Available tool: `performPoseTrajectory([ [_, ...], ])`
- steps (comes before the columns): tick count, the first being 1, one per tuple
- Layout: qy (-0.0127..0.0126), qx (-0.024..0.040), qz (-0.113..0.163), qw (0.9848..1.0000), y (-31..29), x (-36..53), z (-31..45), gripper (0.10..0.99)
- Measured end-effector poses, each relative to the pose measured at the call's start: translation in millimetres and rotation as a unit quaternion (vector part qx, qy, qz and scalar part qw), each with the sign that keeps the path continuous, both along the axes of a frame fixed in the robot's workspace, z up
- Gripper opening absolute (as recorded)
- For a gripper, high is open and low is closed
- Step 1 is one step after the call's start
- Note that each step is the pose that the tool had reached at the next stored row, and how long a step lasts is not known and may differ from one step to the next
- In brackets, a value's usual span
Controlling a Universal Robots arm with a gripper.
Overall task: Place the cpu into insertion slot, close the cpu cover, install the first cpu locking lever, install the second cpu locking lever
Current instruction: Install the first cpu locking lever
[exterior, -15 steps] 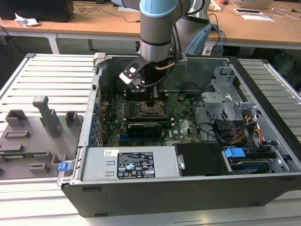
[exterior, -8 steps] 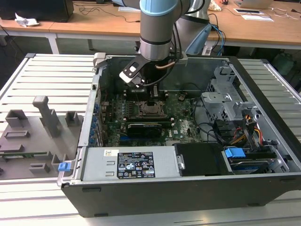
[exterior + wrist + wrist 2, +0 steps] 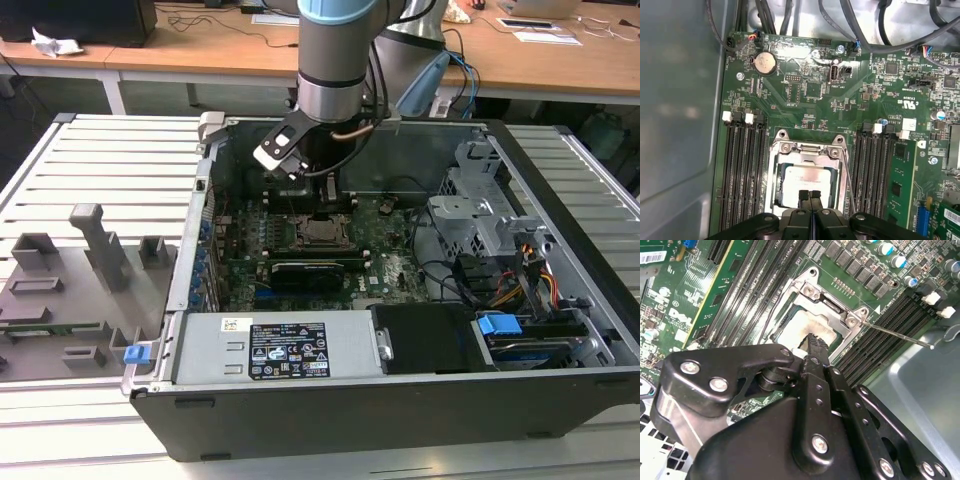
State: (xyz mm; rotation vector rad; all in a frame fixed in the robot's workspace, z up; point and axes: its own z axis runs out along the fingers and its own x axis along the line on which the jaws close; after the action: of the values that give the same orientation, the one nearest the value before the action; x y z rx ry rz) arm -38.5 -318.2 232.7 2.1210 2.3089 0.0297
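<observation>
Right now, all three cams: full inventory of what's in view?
computer case: one, black, open, on slatted table
motherboard: one, green, inside the case
cpu cover: one, silvery, lying flat mid-motherboard
cpu: one, silver-grey, inside the cover's window
locking levers: two, thin metal, one angled out from the cover's corner, one along its opposite side
memory slots: several, black, both sides of the cover
expansion card: one, black, beside the cpu
fixture tray: one, grey, exterior view's left of the case
arm: one, silver-blue, above the motherboard
gripper: one, black, shut, tips over the cpu

Slatted white bench (image 3: pixel 95 150) up front; far behind, long wooden desks (image 3: pixel 200 45) strewn with papers (image 3: pixel 545 36).
</observation>
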Motion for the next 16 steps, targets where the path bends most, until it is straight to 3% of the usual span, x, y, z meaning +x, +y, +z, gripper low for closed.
performPoseTrajectory([
  [8, 0.0000, 0.0000, 0.000, 1.0000, 0.0, 0.0, 13.4, 0.106],
  [16, 0.0000, 0.0000, 0.000, 1.0000, 0.0, 0.0, 32.2, 0.106],
])
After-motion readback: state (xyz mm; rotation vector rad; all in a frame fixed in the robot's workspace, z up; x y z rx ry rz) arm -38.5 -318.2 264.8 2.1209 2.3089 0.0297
